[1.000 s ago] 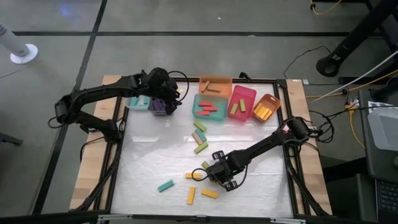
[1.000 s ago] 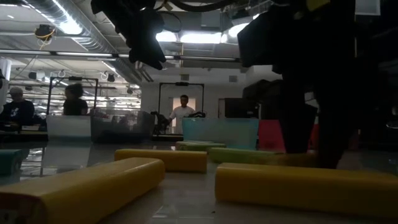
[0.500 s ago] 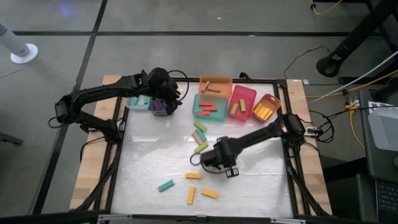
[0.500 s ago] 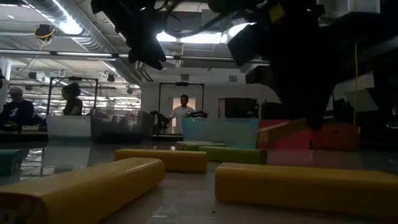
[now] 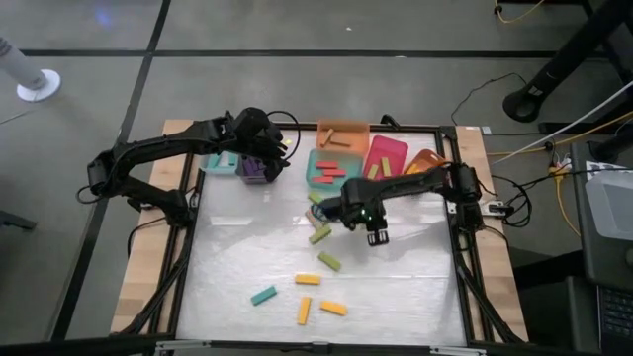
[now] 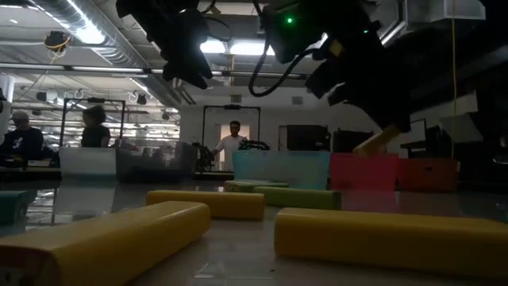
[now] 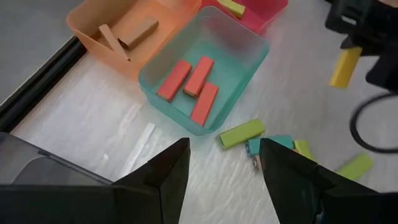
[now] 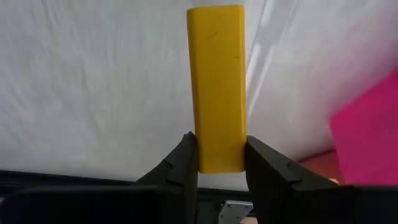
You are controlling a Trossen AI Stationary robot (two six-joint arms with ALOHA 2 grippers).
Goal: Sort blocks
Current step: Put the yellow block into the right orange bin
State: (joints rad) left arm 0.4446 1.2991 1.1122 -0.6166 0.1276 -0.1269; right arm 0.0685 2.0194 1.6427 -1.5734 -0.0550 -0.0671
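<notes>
The right gripper [image 8: 221,163] clamps a yellow block [image 8: 217,87] and holds it in the air just in front of the pink bin, clear of the bench [image 5: 415,297]. The left gripper [image 7: 221,165] hangs with fingers spread and empty beside the teal bin, probably over the purple bin [image 5: 255,168]. Loose blocks [image 5: 318,213] lie before the teal bin.

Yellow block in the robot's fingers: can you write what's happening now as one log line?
right gripper: shut on yellow block, lifted above table | left gripper: open, waiting by teal bin | loose blocks remain
</notes>
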